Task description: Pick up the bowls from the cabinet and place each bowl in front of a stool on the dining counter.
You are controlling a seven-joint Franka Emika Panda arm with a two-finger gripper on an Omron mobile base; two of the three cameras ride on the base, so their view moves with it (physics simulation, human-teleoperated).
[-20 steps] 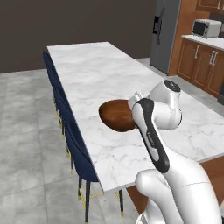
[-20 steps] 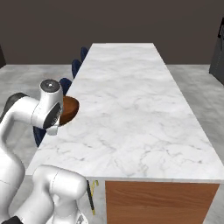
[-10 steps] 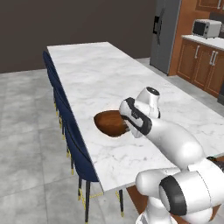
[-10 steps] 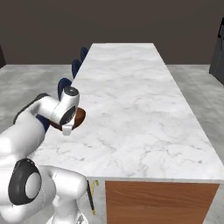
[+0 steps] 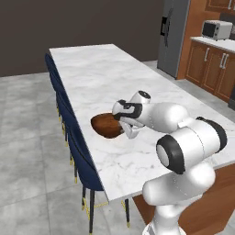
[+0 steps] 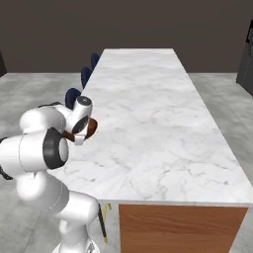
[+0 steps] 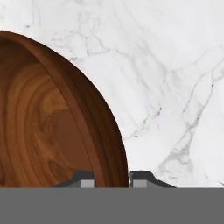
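End effector [image 7: 112, 178] fingers pinch the rim of the dark wooden bowl [image 5: 108, 125], one inside and one outside. That bowl sits low at the marble tabletop [image 5: 114, 78] edge beside a navy stool [image 5: 85, 160]. It looks rigid, light and glossy, so a rim pinch seems sensible but may slip.

Glossy white arm [image 5: 183, 137], dark joints

Grey tiled floor [image 5: 27, 137], dark wall [image 5: 92, 27], steel fridge [image 5: 172, 36], microwave [image 5: 215, 30].

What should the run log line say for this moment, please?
phase: placing | pincer: shut on brown bowl rim | bowl: at dining counter edge by stools
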